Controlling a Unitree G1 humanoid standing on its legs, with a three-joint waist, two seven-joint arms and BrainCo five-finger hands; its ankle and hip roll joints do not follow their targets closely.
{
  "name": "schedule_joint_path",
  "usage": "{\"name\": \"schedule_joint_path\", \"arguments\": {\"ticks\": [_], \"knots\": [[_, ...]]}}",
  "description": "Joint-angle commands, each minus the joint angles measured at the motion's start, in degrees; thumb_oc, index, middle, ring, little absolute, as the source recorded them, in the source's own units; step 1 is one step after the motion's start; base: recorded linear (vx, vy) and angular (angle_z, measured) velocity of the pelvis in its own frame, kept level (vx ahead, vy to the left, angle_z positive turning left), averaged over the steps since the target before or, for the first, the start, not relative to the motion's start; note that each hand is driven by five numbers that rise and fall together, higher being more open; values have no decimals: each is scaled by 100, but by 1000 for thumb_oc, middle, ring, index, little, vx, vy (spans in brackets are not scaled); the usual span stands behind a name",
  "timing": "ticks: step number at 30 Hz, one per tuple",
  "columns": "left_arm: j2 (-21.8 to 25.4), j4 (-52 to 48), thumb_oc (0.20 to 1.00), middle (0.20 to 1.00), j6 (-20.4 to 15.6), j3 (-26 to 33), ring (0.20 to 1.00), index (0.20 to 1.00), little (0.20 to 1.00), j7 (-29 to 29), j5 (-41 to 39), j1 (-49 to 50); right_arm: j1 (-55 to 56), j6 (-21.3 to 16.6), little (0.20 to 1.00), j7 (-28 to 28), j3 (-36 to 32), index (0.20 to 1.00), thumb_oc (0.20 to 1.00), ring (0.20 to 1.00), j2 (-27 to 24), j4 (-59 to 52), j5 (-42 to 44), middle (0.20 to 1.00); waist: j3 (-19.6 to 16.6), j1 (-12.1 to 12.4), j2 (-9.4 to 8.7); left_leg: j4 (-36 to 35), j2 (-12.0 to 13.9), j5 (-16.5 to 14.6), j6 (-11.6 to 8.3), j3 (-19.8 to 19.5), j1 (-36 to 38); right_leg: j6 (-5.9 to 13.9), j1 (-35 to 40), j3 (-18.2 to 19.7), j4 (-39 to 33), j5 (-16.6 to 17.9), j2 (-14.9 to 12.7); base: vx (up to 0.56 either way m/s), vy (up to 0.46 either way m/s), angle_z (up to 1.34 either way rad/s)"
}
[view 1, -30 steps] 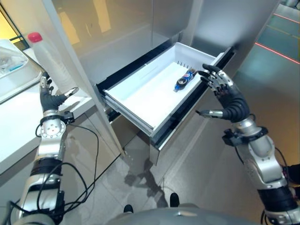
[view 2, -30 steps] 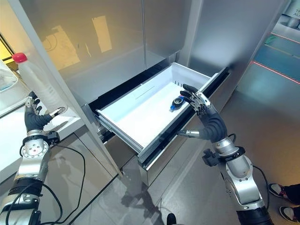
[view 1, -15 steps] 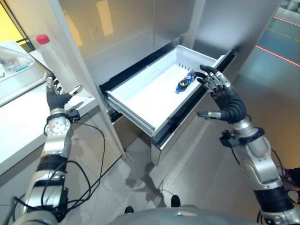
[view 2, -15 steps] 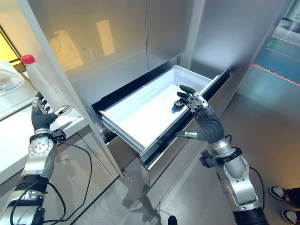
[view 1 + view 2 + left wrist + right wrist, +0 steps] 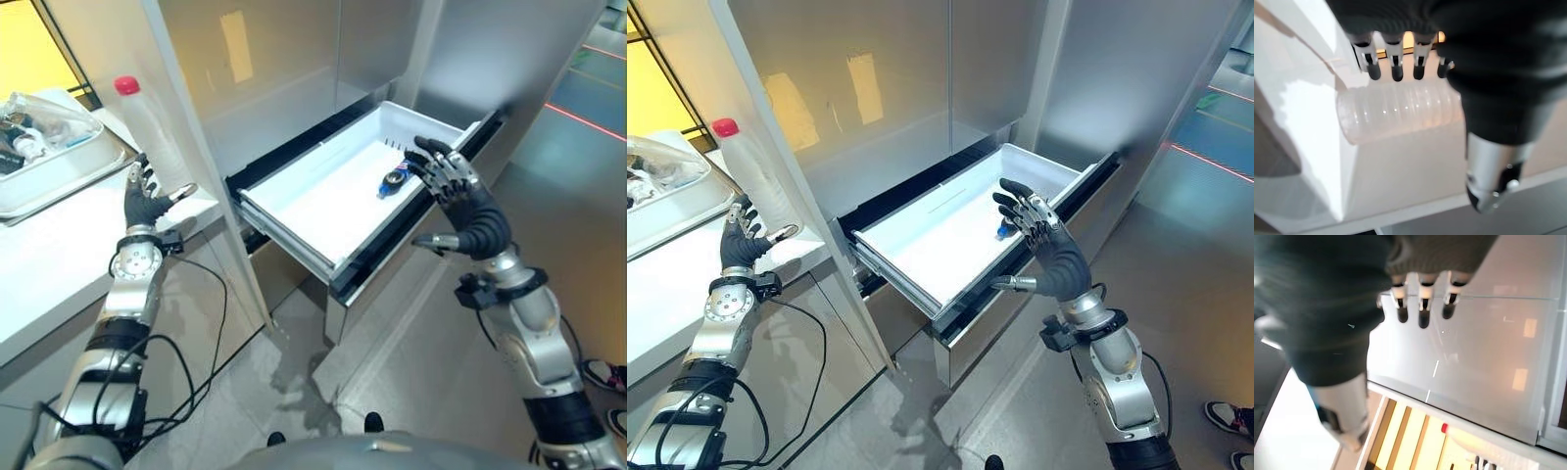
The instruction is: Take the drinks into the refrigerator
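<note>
Fingers of both hands spread, holding nothing: left hand by the bottle, right hand at the drawer.

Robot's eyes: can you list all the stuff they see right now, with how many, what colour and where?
Tall bottle: one, clear with a red cap, upright on the white counter, at the left hand's fingertips.
Small bottle: one, dark with a blue label, lying in the drawer.
Drawer: one, white, pulled open from the refrigerator.
Refrigerator: one, silver-grey, behind the drawer.
Tray: one, white, on the counter, with clutter I cannot make out.
Shoes: a person's, on the floor.
Left hand: open, beside the tall bottle.
Right hand: open, fingers spread above the drawer's front edge.
</note>
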Motion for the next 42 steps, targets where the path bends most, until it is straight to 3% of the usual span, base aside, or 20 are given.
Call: {"name": "schedule_joint_path", "arguments": {"ticks": [1,17,28,42], "knots": [[-643,273,1000,1000,-165,-1429,1000,1000,1000,-967,616,-1753,-387,-200,1000,48,-80,1000,1000,1000,-164,-612,312,1000,387,-600,157,459,-44,-1013,254,-172,315,-79,235,-120,722,-1109,375,0,0,0],[-451,-324,1000,1000,-327,-1082,1000,1000,1000,-806,581,-1410,-364,-224,1000,-16,-320,1000,1000,1000,-283,-536,88,1000,532,-535,136,588,-72,-1026,288,-217,91,-70,29,-142,837,-1144,394,-5,1,1],[-169,-1052,1000,1000,-481,-125,1000,1000,1000,-530,649,-452,-123,-215,1000,98,-535,1000,1000,1000,-251,-513,-28,1000,482,-337,68,525,-91,-1037,291,-311,182,-78,193,-228,742,-1147,374,6,3,1],[-168,-1996,1000,1000,-645,927,1000,1000,1000,-510,733,1031,-118,-184,1000,218,-709,1000,1000,1000,-237,-500,-44,1000,502,-86,20,463,-119,-984,299,-415,188,-91,255,-363,699,-1108,350,-1,1,0]]}}
